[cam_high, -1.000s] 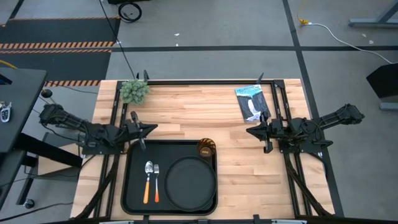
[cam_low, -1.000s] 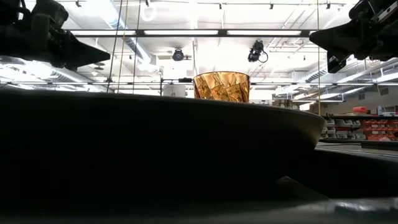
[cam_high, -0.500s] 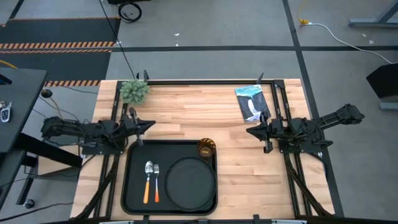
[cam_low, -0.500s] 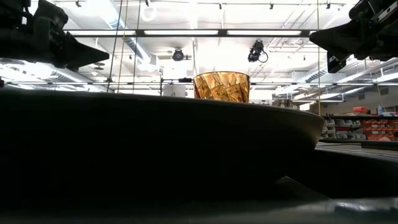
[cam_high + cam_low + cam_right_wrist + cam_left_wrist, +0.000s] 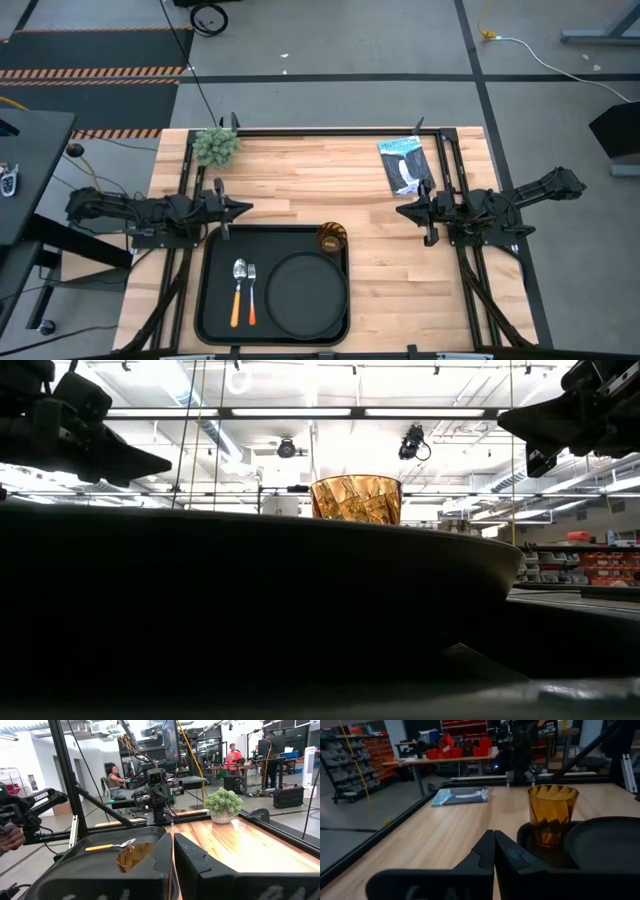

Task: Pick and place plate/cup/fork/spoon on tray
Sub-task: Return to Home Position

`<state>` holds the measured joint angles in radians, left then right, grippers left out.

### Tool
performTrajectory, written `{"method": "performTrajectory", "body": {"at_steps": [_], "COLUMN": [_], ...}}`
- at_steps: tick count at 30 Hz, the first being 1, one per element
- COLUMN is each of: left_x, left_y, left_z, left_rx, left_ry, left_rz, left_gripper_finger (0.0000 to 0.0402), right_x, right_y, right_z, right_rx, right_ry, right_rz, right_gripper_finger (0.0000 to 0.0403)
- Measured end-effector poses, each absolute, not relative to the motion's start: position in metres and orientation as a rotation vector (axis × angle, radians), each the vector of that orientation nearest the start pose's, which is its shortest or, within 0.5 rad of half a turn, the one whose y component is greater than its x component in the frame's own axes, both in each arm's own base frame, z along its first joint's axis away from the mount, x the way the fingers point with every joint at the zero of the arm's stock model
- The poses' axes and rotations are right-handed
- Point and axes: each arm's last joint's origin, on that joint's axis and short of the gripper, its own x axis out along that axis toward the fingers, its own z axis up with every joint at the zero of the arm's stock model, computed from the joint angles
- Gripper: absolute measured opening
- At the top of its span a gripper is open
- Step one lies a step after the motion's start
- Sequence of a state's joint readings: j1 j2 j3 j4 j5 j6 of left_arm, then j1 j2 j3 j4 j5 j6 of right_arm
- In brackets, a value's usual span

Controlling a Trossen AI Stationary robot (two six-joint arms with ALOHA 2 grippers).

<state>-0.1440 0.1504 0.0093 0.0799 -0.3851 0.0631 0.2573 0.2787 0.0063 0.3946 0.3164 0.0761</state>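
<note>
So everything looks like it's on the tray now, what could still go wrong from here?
The cup stands at the tray's far rim, touching the plate, so a nudge could tip it out. The left hand, shut and empty, hovers just past the tray's far-left corner; dropping lower could bump the rim and shift the spoon and fork.

Black tray (image 5: 212, 290), matte black plate (image 5: 305, 293), faceted amber cup (image 5: 332, 239), orange-handled spoon (image 5: 238, 291), all on that pale wood counter (image 5: 330, 180).
</note>
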Motion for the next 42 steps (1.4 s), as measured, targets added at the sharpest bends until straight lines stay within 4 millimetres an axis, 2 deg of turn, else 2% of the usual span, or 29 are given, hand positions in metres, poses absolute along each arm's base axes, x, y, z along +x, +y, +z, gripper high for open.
{"method": "performTrajectory", "body": {"at_steps": [3, 10, 16, 42], "left_x": [0.1054, 0.1055, 0.1058, 0.1058], "left_y": [-0.0044, -0.0044, -0.0044, -0.0044], "left_z": [0.1613, 0.1615, 0.1633, 0.1639], "left_rx": [0.05, -0.157, -0.159, -0.161], "left_ry": [0.074, 0.044, 0.025, 0.016], "left_rz": [0.237, 0.243, 0.242, 0.242], "left_gripper_finger": [0.0004, 0.0013, 0.0027, 0.0026], "right_x": [0.1114, 0.1114, 0.1114, 0.1114], "right_y": [0.02, 0.02, 0.02, 0.02], "right_z": [0.1796, 0.1796, 0.1796, 0.1796], "right_rx": [0.111, 0.11, 0.11, 0.111], "right_ry": [-0.119, -0.119, -0.119, -0.119], "right_rz": [-0.055, -0.055, -0.055, -0.054], "right_gripper_finger": [0.0022, 0.0022, 0.0022, 0.0022]}}
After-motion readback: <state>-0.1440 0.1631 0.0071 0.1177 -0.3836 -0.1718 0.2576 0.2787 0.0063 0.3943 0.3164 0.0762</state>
